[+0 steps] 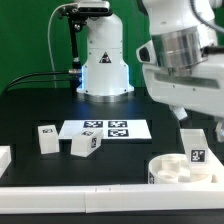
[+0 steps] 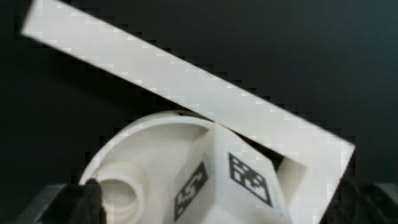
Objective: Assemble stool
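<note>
**Container.** The seat disc point(image 1: 172, 172), a round, shallow, rimmed white part, lay at the lower right of the exterior frame, just behind the long white rail point(image 1: 80, 190) that ran along the bottom edge. One leg point(image 1: 197, 151) stood upright at the disc's far rim. It sat inside the rim.

**Loose parts.** A second leg point(image 1: 47, 138) and a third leg point(image 1: 84, 144) rested on the black table point(image 1: 30, 110) at the lower left, near the marker board point(image 1: 105, 129).

**Pincer.** The gripper point(image 1: 194, 131) hung directly over the upright leg. Its fingers were dark and blurred, but they were clearly apart.

**View differences.** Only the wrist view showed two tagged faces of the leg. Only the exterior view showed the loose legs.

**Markings.** The legs and the board carried black-and-white square tags.
</note>
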{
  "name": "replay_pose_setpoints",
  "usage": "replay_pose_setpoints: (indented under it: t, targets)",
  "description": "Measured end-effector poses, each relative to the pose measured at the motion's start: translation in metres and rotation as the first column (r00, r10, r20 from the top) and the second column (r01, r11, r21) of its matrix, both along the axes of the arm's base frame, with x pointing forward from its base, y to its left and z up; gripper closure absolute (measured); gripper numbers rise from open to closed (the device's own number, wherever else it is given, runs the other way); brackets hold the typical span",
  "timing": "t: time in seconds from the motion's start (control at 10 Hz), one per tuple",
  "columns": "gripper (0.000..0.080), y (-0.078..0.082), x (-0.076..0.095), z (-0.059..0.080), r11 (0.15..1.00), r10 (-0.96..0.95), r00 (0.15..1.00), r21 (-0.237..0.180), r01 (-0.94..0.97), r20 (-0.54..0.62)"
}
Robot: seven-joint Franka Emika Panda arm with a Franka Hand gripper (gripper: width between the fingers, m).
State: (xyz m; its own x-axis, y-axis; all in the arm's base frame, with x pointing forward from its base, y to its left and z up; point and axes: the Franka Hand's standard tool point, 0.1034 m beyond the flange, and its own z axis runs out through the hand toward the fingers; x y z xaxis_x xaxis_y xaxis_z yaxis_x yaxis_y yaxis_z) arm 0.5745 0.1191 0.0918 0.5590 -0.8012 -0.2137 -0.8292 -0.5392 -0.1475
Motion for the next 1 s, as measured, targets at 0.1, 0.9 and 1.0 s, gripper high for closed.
replay_pose_setpoints:
  t: [0.1, 0.9, 1.0]
  targets:
    - [0.0151, 0.0, 0.0, -0.002, 0.997, 0.075, 0.997, -0.002, -0.075, 0.019]
    - [0.015, -0.001, -0.003, 0.013, 0.531, 0.846, 0.53, -0.19, -0.825, 0.061]
    - [0.015, -0.003, -0.002, 0.013, 0.481, 0.876, 0.478, -0.194, -0.855, 0.065]
